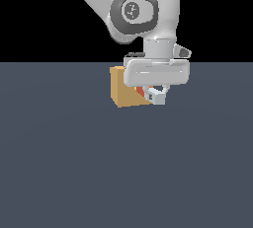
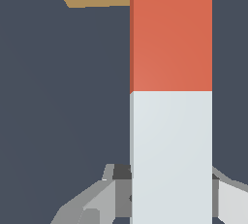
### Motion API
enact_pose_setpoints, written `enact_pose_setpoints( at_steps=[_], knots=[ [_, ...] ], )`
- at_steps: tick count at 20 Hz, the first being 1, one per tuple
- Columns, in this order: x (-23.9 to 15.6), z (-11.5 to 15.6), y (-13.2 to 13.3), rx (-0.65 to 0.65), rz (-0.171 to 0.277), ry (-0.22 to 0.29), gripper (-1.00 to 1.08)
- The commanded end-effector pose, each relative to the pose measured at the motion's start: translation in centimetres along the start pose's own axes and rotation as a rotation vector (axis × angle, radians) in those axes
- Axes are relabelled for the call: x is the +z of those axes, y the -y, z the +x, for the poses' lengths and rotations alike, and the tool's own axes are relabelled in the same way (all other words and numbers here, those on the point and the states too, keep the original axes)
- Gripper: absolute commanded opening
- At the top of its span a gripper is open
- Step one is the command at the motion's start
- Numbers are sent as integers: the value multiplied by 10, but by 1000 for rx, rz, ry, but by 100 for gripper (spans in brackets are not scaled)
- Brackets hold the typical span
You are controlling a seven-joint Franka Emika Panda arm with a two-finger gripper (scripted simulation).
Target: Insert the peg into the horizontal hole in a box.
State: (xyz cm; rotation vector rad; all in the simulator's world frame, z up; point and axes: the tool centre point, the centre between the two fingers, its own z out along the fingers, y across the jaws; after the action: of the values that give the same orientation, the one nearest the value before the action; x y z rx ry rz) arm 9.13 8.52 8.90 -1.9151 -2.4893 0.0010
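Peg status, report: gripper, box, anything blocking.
Gripper shut on peg, held at its white end. Red end at the box; hole not visible. Nothing seen in the way.

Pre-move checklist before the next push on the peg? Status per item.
1. Peg held: ok. The tool is shut on the white end of the peg; fingers flank the bar in the wrist view.
2. Red end leads toward the box: ok. In the wrist view the red half points at the tan face.
3. Peg at the box: ok. In the exterior view only a little red shows beside the cube.
4. Hole aligned with peg: cannot tell. The opening shows in neither view.
5. Insertion depth: cannot tell. The peg's tip runs out of the wrist view.
6. Peg straight in the grip: ok, no visible skew.
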Motion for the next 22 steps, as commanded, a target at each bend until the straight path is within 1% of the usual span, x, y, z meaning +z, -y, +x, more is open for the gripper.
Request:
enact_pose_setpoints(
  at_steps=[1, 5, 17, 19, 22],
  knots=[
    [-4, 14, -6, -22, -1, 1, -100],
    [-5, 23, -10, -38, -1, 0, -100],
    [-5, 24, -10, -42, 0, 0, -100],
    [-5, 28, -10, -42, 0, 0, -100],
    [-5, 42, -9, -42, 0, 0, -100]
  ],
)
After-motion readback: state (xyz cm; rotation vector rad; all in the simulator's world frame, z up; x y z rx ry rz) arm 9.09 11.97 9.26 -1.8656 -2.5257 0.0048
